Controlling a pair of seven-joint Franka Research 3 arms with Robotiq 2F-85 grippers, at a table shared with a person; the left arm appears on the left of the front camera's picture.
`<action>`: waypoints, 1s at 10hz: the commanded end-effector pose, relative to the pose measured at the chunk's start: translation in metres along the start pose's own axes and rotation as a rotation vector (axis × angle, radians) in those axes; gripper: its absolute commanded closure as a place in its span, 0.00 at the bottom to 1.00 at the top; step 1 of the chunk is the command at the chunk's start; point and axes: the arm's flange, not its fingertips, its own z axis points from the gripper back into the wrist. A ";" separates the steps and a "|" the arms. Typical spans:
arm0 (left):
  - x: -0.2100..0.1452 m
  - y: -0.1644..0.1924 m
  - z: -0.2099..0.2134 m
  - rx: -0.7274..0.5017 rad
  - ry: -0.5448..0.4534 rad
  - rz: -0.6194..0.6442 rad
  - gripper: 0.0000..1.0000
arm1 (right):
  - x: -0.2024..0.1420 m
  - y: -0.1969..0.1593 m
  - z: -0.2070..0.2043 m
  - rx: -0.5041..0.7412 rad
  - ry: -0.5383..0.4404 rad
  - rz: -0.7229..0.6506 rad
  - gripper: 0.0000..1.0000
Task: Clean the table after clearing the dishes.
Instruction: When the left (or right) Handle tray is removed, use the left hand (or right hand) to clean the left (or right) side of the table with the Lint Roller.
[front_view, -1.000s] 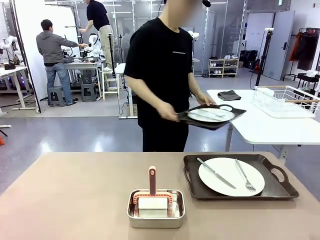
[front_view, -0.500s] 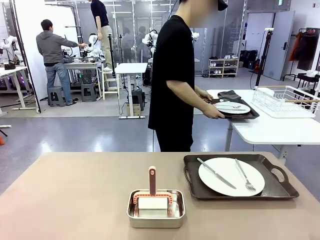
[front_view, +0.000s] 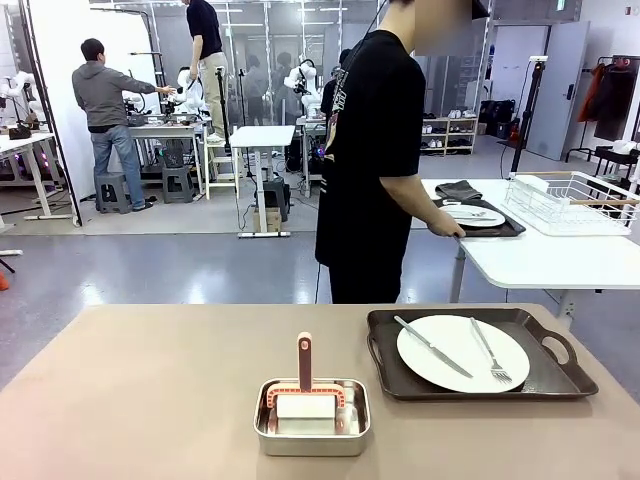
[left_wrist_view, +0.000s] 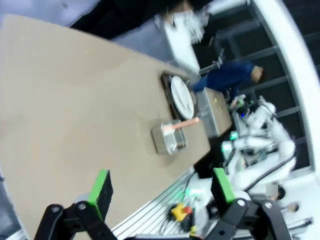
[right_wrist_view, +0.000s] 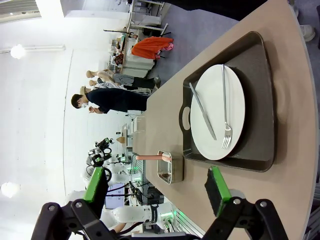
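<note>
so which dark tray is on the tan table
The near dark brown handled tray with the round white plate; the person holds the other.

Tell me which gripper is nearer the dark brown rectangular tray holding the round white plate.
Right. The right gripper, open, hangs close by the tray. The left gripper, open, is far off, beyond the small steel pan.

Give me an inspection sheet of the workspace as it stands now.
Surface: table, bare tan top, no spills seen.
Job's things: tray with plate, knife and fork on the table's right; a person's hand holds a second tray at the white table.
Clutter: steel pan holding a brush.
Grippers: left gripper and right gripper, jaws open, empty.
Cables: nothing seen on the table.
Surroundings: wire rack on the white table; people farther off.
</note>
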 end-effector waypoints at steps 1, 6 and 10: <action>0.045 -0.055 -0.035 0.065 0.179 -0.226 0.00 | -0.001 0.003 0.001 0.002 -0.004 0.004 0.00; 0.123 -0.192 -0.245 0.265 0.796 -0.804 0.00 | -0.001 0.003 0.001 0.002 -0.004 0.004 0.00; 0.081 -0.222 -0.377 0.238 1.016 -1.040 0.00 | -0.001 0.003 0.001 0.002 -0.004 0.004 0.00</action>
